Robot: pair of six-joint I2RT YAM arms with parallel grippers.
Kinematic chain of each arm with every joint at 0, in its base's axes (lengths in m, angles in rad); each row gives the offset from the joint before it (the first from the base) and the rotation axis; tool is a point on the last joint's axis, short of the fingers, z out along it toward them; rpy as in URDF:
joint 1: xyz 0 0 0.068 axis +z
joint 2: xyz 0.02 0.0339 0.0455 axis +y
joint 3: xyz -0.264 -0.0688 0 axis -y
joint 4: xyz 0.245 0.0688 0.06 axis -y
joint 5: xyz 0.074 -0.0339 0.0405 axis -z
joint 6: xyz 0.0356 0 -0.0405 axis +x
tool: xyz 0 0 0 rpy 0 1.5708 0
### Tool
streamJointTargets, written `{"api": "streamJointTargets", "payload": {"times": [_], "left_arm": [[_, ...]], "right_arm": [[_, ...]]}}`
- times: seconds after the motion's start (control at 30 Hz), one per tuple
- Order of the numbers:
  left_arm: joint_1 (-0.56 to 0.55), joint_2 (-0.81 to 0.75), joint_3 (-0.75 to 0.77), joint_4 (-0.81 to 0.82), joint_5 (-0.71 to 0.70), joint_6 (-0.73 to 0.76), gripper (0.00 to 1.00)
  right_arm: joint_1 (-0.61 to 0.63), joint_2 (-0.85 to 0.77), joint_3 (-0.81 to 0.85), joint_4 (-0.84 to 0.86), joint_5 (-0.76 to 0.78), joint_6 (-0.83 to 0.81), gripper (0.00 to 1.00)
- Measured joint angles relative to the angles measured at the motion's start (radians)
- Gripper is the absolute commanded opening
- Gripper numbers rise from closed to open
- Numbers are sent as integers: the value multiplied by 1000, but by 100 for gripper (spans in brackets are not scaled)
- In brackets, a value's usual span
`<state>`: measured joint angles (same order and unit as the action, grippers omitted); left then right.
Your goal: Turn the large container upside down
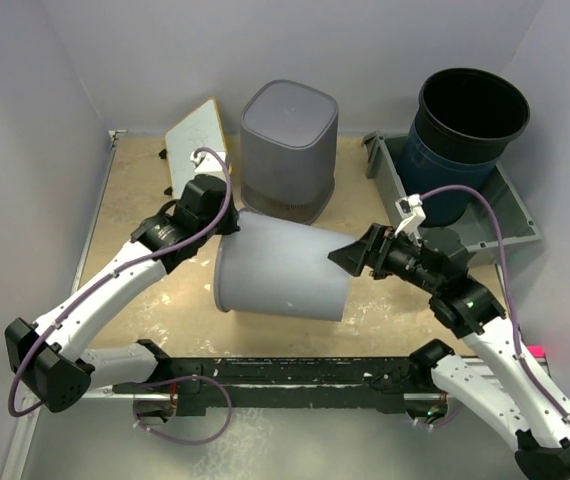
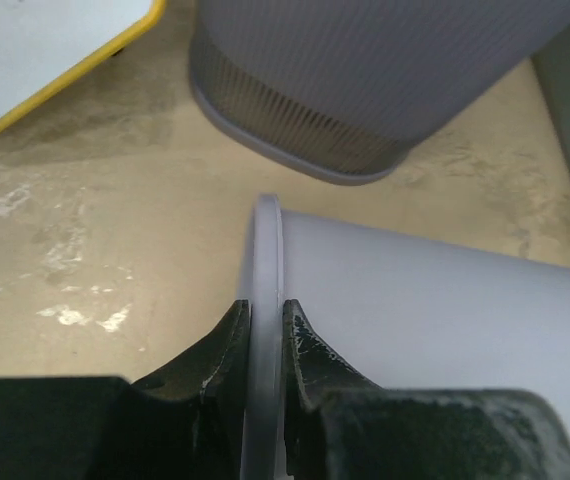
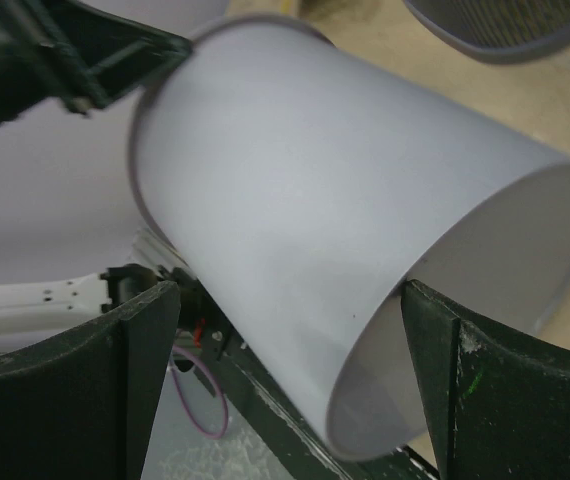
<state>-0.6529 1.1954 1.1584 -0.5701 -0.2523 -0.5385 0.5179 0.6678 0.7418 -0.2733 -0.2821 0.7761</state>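
**Stage of the task.** The large container (image 1: 283, 275), a plain pale-grey bin, lies on its side just in front of the ribbed grey bin (image 1: 288, 150), with its long axis running left to right. It is neither upright nor inverted, so the turn appears about half made. What is left, by this view, is to swing the mouth down onto the tabletop (image 1: 135, 200), settle it there and let go. Whether its lower side bears on the tabletop or is held slightly clear cannot be told.

**Claws.** The left claw (image 2: 266, 335) is closed to a narrow slit on the thin lip at the container's end in front of the ribbed bin's left side, one finger on each face of that lip. The right claw (image 1: 348, 257) stands spread wide at the opposite end, in front of the ribbed bin's right side. Its fingers straddle the wall there without pinching it, and it holds nothing.

**Containers and contents.**
- The end of the large container at the right claw shows a hollow, pale interior with nothing visible in it; this appears to be the mouth.
- The ribbed grey bin shows only a closed top face, so any contents are hidden.
- Right of the ribbed bin, a dark bucket (image 1: 465, 140) stands upright in a grey tray (image 1: 520, 215). Its inside is black and no contents can be made out.
- Left of the ribbed bin leans a yellow-edged white board (image 1: 197, 135).
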Motion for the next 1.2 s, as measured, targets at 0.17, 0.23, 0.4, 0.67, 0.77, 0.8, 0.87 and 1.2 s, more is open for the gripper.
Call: {"api": "streamJointTargets", "payload": {"times": [0.17, 0.23, 0.4, 0.67, 0.77, 0.8, 0.87, 1.2], "left_arm": [[7, 16, -31, -17, -57, 35, 11], [7, 19, -46, -32, -55, 39, 11], [-4, 40, -103, -58, 31, 18, 11], [-29, 52, -159, 10, 151, -55, 11], [-29, 60, -161, 42, 165, -77, 11], [-29, 63, -163, 53, 167, -83, 11], [-29, 73, -163, 71, 167, -98, 11], [-29, 110, -160, 142, 162, -178, 11]], "right_arm": [[0, 6, 47, 103, -50, 2, 91], [0, 8, 63, 165, -67, 6, 91], [4, 34, 82, 323, -131, 34, 90], [26, 111, 76, 436, -248, 109, 88], [33, 129, 57, 451, -267, 133, 88], [37, 132, 51, 456, -271, 140, 88], [51, 141, 44, 472, -280, 152, 88], [252, 233, 35, 538, -257, 166, 87]]}}
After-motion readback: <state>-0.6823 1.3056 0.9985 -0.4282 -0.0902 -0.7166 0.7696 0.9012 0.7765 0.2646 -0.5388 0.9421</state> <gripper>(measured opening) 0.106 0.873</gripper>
